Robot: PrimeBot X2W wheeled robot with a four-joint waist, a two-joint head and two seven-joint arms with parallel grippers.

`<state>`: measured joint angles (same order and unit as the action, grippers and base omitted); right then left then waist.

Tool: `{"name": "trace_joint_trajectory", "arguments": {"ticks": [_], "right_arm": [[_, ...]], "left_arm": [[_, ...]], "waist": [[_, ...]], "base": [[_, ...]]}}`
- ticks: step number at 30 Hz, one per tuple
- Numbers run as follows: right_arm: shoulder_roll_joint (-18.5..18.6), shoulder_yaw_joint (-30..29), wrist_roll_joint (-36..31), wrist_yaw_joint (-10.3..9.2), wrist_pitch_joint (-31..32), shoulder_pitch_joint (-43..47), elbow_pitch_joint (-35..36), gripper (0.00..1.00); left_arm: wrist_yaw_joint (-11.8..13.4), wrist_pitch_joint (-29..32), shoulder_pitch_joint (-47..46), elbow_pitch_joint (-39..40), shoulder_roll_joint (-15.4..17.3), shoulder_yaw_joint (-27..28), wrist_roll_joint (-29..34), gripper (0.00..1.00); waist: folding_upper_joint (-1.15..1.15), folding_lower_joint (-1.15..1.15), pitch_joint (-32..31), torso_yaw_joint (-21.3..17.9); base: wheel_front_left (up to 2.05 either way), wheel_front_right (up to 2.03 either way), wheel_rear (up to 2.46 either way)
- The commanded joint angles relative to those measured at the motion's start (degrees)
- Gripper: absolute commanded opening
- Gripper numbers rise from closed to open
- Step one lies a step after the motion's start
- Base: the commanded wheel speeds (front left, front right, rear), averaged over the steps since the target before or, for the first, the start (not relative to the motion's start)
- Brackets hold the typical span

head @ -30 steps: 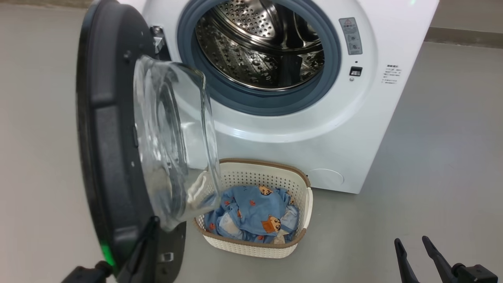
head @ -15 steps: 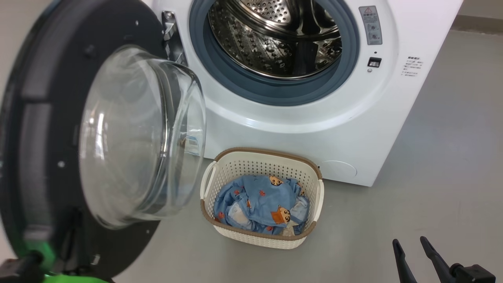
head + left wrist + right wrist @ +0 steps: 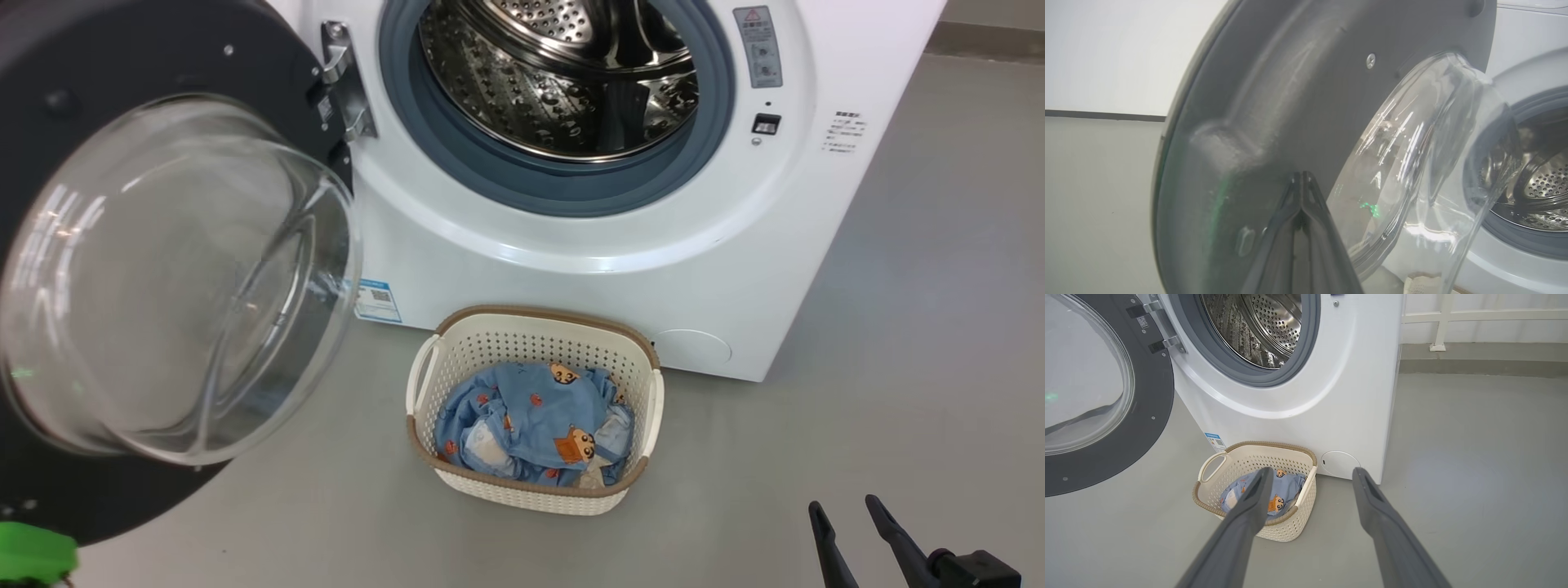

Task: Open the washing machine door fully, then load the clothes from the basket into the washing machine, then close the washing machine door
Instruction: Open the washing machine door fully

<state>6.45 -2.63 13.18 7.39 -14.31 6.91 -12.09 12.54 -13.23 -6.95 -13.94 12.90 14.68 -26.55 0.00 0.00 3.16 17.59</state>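
Our left gripper (image 3: 1302, 178) is clenched: its two fingers are pressed together on nothing, with the tips right at the dark inner face of the washing machine door (image 3: 1274, 102). Whether they touch it we cannot tell. Our right gripper (image 3: 842, 506) stands spread and empty high above the floor (image 3: 898, 327), well apart from the machine.

A second ago the door (image 3: 171, 278) stood almost edge-on to the head camera, its glass bowl covering the basket's left end. Now it has swung wider on its hinge (image 3: 343, 82) and turns its inner side towards us; the head view has shifted a little too.

The basket (image 3: 535, 314) now shows whole, on the floor just in front of the washing machine (image 3: 571, 269), and a blue sticker (image 3: 377, 300) has come into sight on the front panel. The clothes (image 3: 531, 416) lie bunched in the basket — blue fabric with cartoon faces. The steel drum (image 3: 555, 82), ringed by the grey gasket (image 3: 563, 184), shows bare perforated metal.
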Motion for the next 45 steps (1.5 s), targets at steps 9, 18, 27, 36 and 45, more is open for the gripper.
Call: {"name": "trace_joint_trajectory", "arguments": {"ticks": [9,18,27,36,45], "right_arm": [[1.0,1.9,0.4,0.10,-0.7,-2.4,0.3,1.00],[0.5,1.7,0.6,0.10,-0.7,-1.7,0.0,1.00],[0.6,2.1,0.9,0.10,-0.7,-1.8,-0.2,1.00],[0.6,3.5,0.8,0.10,-0.7,-2.5,0.3,1.00],[0.6,5.3,0.6,0.10,-0.7,-3.3,1.9,1.00]], "left_arm": [[-4.0,-1.6,-9.5,-13.7,8.2,4.7,0.1,0.00],[-4.6,-1.7,-9.4,-11.5,6.8,9.3,1.7,0.00],[-5.7,-1.8,-3.9,6.0,1.0,9.4,3.3,0.27],[-7.4,1.0,1.6,22.6,-3.6,1.5,5.3,1.00],[-10.1,2.0,8.4,23.0,-6.3,-7.0,7.8,1.00]], "waist": [[0.00,0.00,-0.3,-3.0],[0.00,0.00,-1.6,-4.9],[0.00,0.00,-3.3,-6.2],[0.00,0.00,-3.8,-9.4],[0.00,0.00,-3.7,-15.3]], "base": [[0.00,0.00,0.00],[0.00,0.00,0.00],[0.00,0.00,0.00],[0.00,0.00,0.00],[0.00,0.00,0.00]]}}
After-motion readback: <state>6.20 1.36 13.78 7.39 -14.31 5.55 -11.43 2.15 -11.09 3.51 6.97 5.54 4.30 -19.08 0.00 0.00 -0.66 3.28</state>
